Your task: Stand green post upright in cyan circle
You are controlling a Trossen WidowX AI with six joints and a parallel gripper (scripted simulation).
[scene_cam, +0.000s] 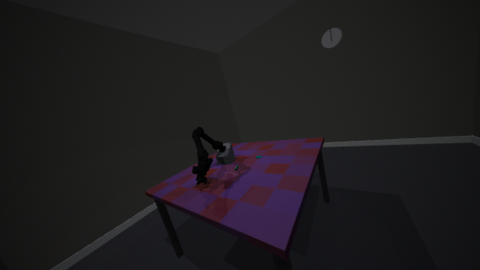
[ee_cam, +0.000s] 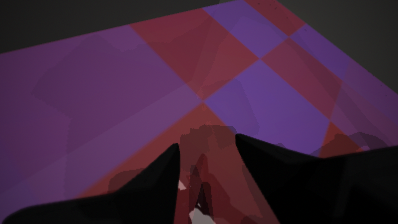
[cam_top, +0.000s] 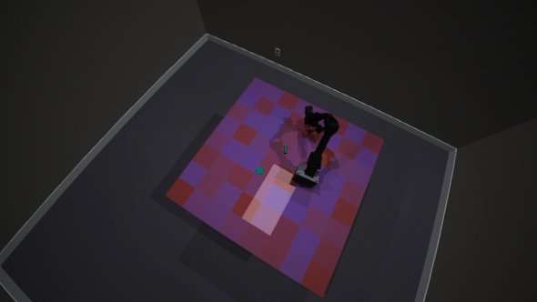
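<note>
The green post (cam_top: 285, 149) (scene_cam: 236, 167) lies on the table between the arm and the cyan circle. The cyan circle (cam_top: 259, 171) (scene_cam: 259, 157) is a small flat disc on the table, with nothing on it. My gripper (cam_top: 314, 125) (scene_cam: 202, 182) (ee_cam: 207, 143) is partly open and empty. It points down above the table, well away from the post and on the far side of it from the circle. In the wrist view, checkered table top shows between the two black fingers. Neither the post nor the circle is in the wrist view.
The arm's grey base (cam_top: 306, 176) (scene_cam: 226, 154) stands on the checkered table (cam_top: 246, 156) (scene_cam: 260, 195), near the post and the circle. A bright patch of light (cam_top: 272, 200) lies beside the base. The table's edges and a corner show ahead in the wrist view.
</note>
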